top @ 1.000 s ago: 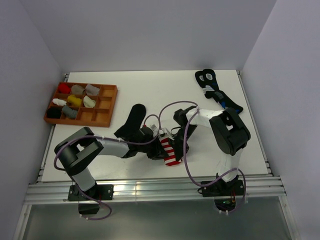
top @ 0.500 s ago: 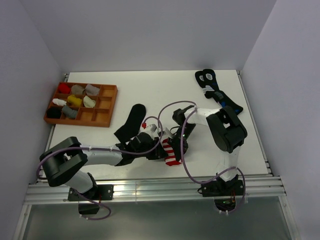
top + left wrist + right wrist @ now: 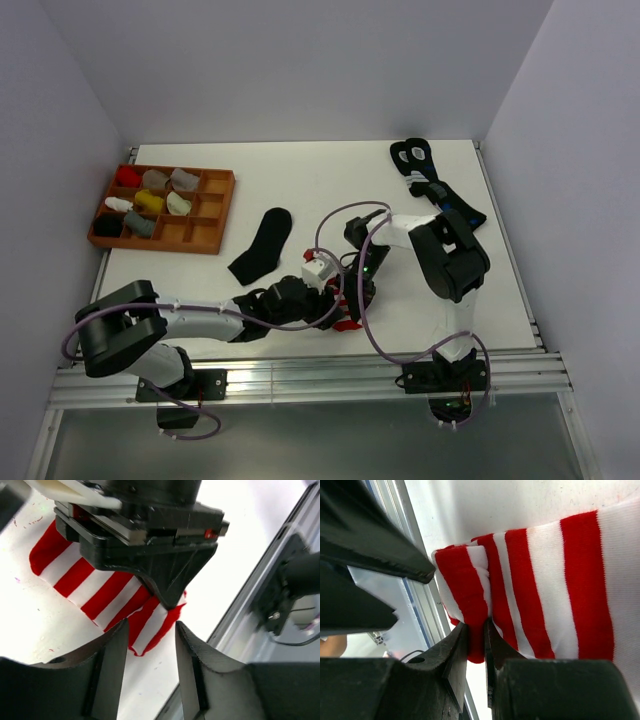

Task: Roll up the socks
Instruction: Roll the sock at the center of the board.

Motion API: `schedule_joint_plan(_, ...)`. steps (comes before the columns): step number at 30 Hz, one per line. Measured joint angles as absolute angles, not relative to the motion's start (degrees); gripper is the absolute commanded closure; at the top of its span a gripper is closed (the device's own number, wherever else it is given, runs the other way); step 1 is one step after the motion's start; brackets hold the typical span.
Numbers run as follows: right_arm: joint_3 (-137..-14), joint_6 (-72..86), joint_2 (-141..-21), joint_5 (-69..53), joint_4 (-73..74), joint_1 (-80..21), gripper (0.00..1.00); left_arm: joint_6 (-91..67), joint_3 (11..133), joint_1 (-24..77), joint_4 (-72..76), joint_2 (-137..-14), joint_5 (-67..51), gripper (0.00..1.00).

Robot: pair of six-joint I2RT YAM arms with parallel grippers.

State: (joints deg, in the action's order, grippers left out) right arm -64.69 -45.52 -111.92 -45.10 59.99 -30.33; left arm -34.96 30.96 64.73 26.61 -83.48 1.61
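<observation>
Here, our right gripper pinching a fold of the striped sock, our left gripper part open just short of it, black sock at ten o'clock.

One red-and-white striped sock, one black sock, two dark patterned socks, one wooden tray carrying eight small sock bundles, and two robot arms are sharing one white table.

A compartment tray sits far left on the table, sock bundles in its left cells. One sock lies right of it. The other sock lies front-centre, left gripper beside it and right gripper on it. More socks lie far right.
</observation>
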Motion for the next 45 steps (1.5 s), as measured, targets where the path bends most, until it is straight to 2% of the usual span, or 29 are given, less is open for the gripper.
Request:
schedule_joint_plan(12,-66.2,-44.4,-113.8,-45.1,61.6,-30.1,0.85,-26.3,34.5,65.3,26.1,-89.6,1.3,0.47)
schedule_joint_plan(25,-66.8,-44.1,-114.5,-45.0,62.3,-30.1,0.85,-24.7,35.5,65.3,26.6,-92.7,-0.4,0.49)
schedule_joint_plan(31,-66.8,-43.7,-114.6,-44.9,62.3,-30.1,0.85,-25.3,35.5,65.3,28.2,-94.0,-1.7,0.61)
schedule_joint_plan(34,-66.8,-43.2,-114.6,-44.5,62.2,-30.1,0.84,-26.2,35.5,65.3,29.4,-94.9,-2.3,0.72)
schedule_joint_plan(35,-66.8,-43.0,-114.6,-44.3,62.2,-30.1,0.83,-26.6,35.5,65.3,29.9,-95.2,-2.5,0.8)
schedule_joint_plan(37,-66.8,-42.5,-114.6,-43.8,62.2,-30.1,0.82,-27.6,35.5,65.3,31.1,-95.9,-2.8,0.87)
schedule_joint_plan(39,-66.8,-41.8,-114.5,-43.2,62.3,-30.1,0.76,-28.5,35.5,65.3,32.2,-96.6,-3.1,0.97)
schedule_joint_plan(45,-65.1,-39.8,-112.6,-41.3,61.1,-30.0,0.63,-31.7,35.1,65.3,36.1,-98.5,-3.9,1.0)
